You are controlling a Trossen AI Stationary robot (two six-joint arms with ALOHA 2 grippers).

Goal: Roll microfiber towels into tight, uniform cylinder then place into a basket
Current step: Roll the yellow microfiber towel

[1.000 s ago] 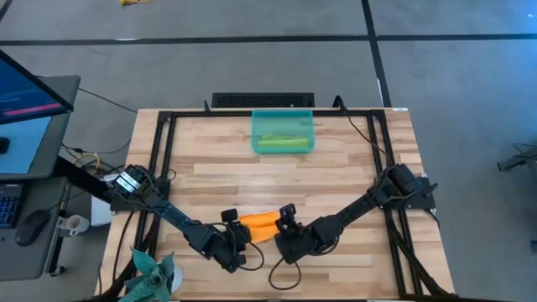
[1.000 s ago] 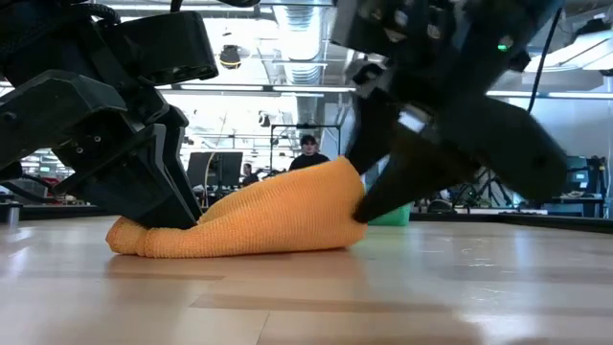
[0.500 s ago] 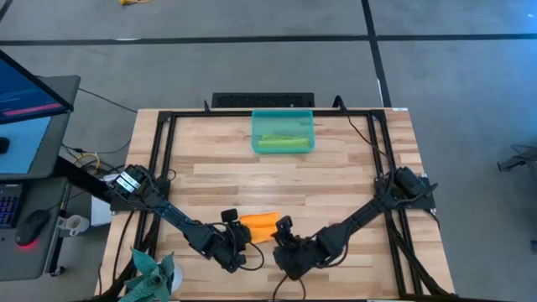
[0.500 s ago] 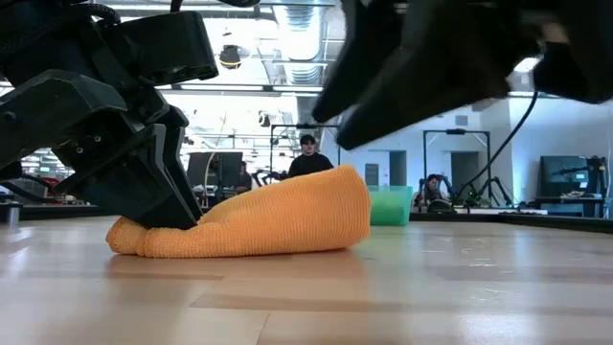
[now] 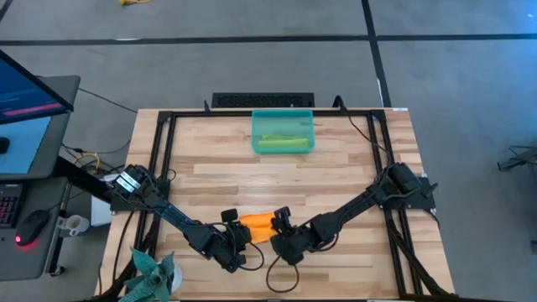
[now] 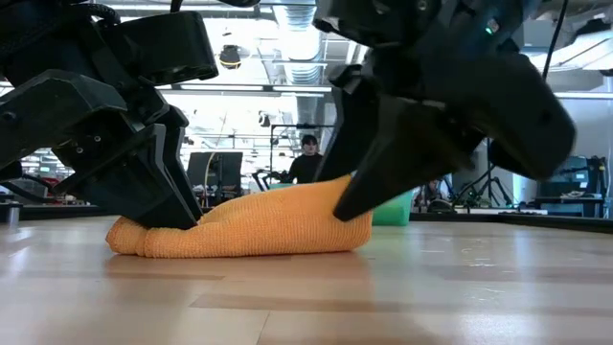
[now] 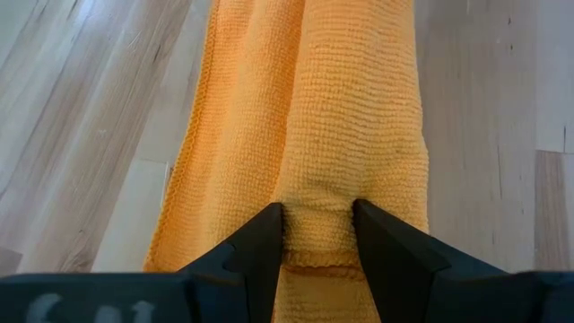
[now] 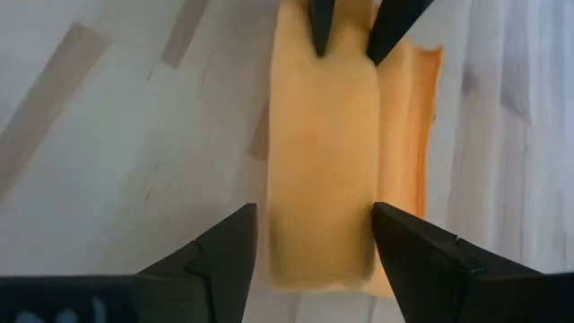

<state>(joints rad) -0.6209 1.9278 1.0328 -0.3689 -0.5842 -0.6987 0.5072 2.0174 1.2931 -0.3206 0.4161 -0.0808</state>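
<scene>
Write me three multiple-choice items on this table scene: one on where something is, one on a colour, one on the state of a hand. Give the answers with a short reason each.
1. Where is the green towel?
A. Inside the basket
B. Under the left hand
C. On the floor

2. What colour is the towel lying between the two hands?
A. Blue
B. Orange
C. White

3. What is the left hand doing?
A. Hanging open above the basket
B. Pinching one end of the orange towel
C. Holding the basket's rim

Answers:
1. A: the high view shows the green towel lying in the basket at the far side of the table.
2. B: the orange towel lies rolled between the hands.
3. B: the left wrist view shows the left hand closed on the towel's end, while the right hand stands open, astride the other end.
</scene>
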